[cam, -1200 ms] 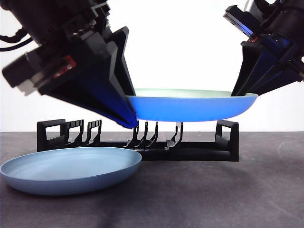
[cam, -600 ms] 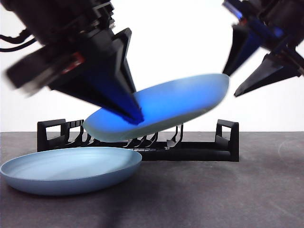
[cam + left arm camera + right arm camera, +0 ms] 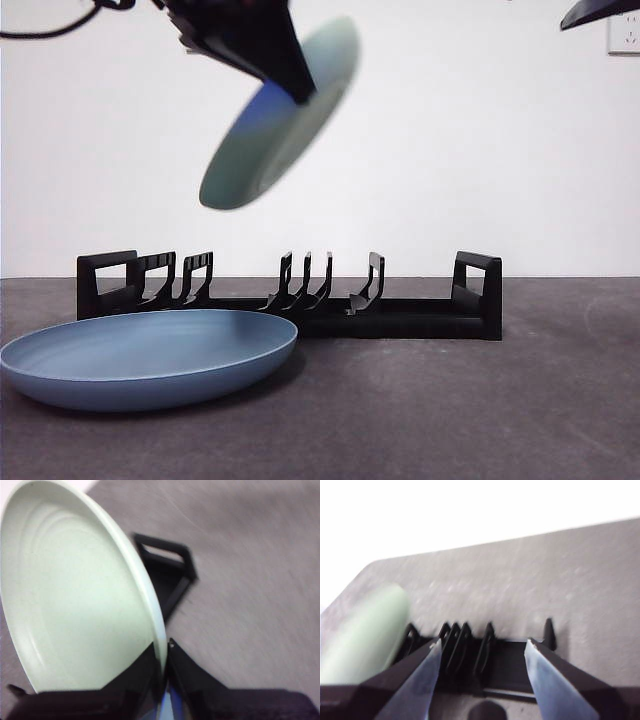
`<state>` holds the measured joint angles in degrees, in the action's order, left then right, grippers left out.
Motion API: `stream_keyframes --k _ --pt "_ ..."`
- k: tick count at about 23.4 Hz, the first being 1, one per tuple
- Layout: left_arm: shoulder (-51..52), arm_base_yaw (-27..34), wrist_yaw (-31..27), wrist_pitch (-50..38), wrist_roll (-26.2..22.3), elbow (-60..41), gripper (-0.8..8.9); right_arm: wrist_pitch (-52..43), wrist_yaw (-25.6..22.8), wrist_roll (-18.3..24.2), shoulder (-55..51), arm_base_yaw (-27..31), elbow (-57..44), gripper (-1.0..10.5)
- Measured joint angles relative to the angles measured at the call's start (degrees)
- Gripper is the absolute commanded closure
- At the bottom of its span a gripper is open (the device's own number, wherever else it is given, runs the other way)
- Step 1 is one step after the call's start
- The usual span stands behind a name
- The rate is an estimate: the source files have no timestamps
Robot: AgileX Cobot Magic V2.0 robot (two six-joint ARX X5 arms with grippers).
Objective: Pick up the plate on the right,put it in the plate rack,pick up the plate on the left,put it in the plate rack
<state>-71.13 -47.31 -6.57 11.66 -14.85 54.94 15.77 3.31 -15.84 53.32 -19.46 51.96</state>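
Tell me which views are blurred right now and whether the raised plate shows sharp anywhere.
Front view: the pale green round plate is motion-smeared under the left gripper, while the black plastic plate rack and the blue plate on the table are sharp. Left wrist view: soft throughout. Right wrist view: blurred, backdrop blown out white; right gripper open.

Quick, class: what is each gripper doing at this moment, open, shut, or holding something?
Left gripper: shut on the pale green plate, held tilted above the plate rack.
Right gripper: open, holding nothing.
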Motion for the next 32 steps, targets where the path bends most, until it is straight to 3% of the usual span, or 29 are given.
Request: stream_keyframes --k 7,12,20,32 --pt "0.0 19.9 22.9 -4.1 10.6 4.3 8.23 0.9 -0.5 0.0 -0.2 0.0 0.0 6.7" --pt "-1.4 30.2 34.2 -6.1 16.5 4.3 8.23 0.9 -0.5 0.0 -0.2 0.0 0.0 6.7" --pt "-7.8 36.5 39.2 -6.6 18.2 4.3 8.23 0.9 -0.5 0.0 -0.2 0.0 0.0 6.7" --pt "-15.2 36.8 39.8 -6.1 18.4 4.3 8.11 0.9 -0.5 0.0 -0.2 0.0 0.0 6.7"
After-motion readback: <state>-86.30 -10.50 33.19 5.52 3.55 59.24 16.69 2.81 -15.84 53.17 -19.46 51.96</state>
